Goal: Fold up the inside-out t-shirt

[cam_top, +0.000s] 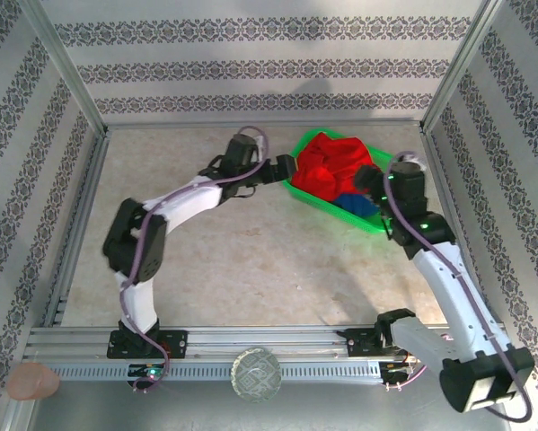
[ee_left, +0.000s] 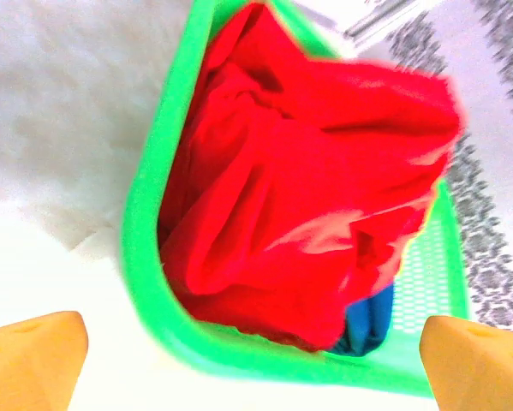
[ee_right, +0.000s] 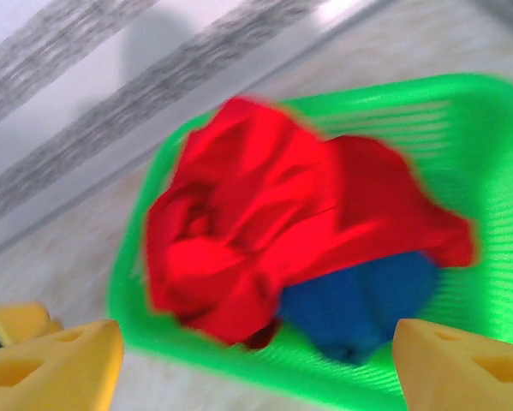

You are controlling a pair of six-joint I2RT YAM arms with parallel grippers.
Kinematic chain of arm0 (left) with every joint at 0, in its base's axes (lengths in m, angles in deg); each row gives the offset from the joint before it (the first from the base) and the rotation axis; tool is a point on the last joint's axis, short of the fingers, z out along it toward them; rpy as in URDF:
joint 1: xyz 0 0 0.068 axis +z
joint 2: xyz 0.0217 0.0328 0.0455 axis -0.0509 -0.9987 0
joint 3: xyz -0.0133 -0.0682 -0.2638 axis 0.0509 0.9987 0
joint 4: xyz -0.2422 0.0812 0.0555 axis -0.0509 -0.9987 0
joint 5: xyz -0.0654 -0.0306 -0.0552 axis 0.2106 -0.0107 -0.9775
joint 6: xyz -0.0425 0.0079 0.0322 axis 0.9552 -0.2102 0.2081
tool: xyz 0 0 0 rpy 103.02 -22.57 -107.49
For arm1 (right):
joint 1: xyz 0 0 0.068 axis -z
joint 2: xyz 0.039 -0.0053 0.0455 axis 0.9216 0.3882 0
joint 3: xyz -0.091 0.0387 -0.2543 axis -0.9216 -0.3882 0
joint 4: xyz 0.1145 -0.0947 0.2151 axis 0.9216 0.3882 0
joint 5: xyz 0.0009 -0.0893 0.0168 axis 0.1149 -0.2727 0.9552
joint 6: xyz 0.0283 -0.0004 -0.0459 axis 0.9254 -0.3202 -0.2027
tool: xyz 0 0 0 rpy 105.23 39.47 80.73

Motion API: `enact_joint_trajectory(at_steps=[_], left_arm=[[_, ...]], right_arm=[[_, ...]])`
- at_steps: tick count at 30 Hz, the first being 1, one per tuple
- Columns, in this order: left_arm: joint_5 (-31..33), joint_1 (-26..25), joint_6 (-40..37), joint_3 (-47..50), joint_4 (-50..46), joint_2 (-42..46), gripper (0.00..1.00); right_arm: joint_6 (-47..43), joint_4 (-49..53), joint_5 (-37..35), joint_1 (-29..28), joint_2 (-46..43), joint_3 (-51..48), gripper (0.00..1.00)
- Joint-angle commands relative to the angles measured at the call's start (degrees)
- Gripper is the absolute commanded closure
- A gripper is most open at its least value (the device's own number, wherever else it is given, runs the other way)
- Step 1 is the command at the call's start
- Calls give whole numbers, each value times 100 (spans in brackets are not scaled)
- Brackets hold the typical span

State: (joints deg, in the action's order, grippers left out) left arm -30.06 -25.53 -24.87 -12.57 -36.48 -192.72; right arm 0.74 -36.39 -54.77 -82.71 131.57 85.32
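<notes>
Lying crumpled in the green basket (ee_left: 140, 223), the inside-out t-shirt (ee_left: 299, 188) squarely faces the left gripper (ee_left: 256, 364), fingers parted; the right gripper (ee_right: 256, 355), also parted, meets the blue garment (ee_right: 359, 300) first.

I look down on a pale beige speckled table top (cam_top: 251, 269), closed in on three sides by white wall panels with grey flowery bands (cam_top: 269, 67). In the two back corners stand thin silver metal posts (cam_top: 64, 67), and a ribbed silver metal rail (cam_top: 269, 341) runs along the near edge. The light is bright and even, and the shadows on the table are soft. In my right wrist view the banded wall (ee_right: 76, 111) looks blurry.
</notes>
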Motion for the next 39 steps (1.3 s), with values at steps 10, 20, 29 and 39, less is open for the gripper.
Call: enact_joint_trajectory(at_steps=[10,20,29,39], left_arm=[[1027,533,-523,1867,-1369,3850,1],[1170,588,-204,2832,-1786,5507,1],[1418,612,-64,3478,-1916,6034,1],[1314,621,-71,3592,-1737,5731,1]], right_arm=[[170,-155,-1221,-3043,3891,1371,14],[408,772,-2849,-1991,6212,3782,7],[1189,643,-2542,-706,6826,4485,6],[-298,-660,27,-603,5754,4254,15]])
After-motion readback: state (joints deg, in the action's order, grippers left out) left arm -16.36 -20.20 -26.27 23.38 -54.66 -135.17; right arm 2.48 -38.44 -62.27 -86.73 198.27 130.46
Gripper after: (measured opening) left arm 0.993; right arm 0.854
